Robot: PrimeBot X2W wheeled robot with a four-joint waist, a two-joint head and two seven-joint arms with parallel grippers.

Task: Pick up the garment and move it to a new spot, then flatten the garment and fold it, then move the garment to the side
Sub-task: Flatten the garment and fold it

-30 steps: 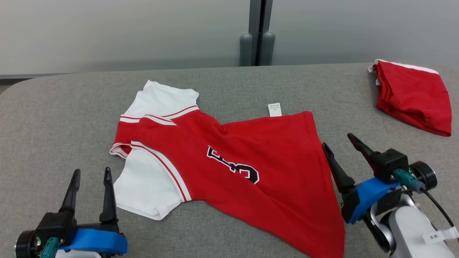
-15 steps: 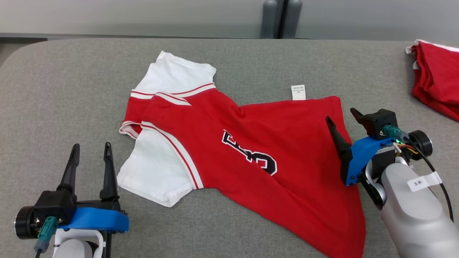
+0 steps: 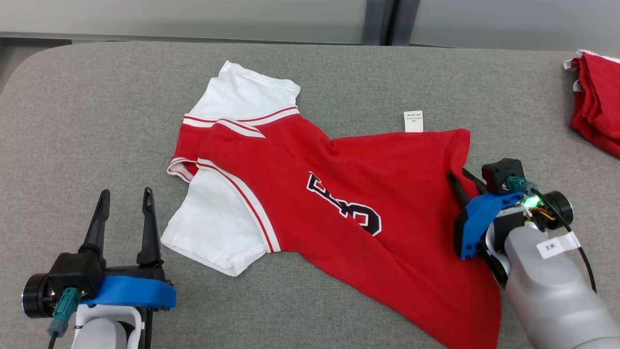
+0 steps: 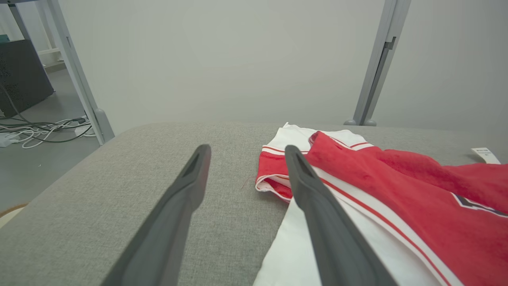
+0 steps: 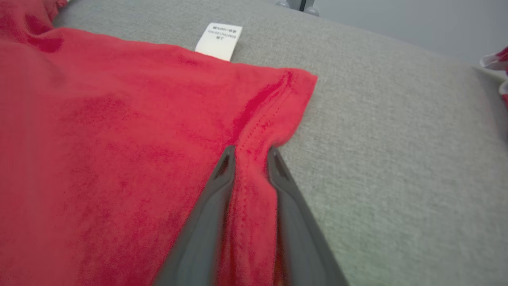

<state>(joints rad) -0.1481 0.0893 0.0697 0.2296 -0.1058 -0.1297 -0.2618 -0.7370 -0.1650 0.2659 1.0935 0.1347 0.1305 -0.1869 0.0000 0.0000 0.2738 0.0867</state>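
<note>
**Hem grasped, the rest not yet done**

The garment (image 3: 339,194), a red and white shirt, is lying spread but wrinkled on the grey table (image 3: 87,106), not lifted. The R gripper (image 5: 250,153) is pinching a ridge of the red hem (image 5: 260,127) near the corner, both fingers pressing the cloth. The L gripper (image 3: 125,193) is hovering just beside the white sleeve (image 3: 208,232), jaws wide apart, holding nothing. I am judging the task as only beginning: moving, flattening, folding & putting aside are all remaining.
</note>
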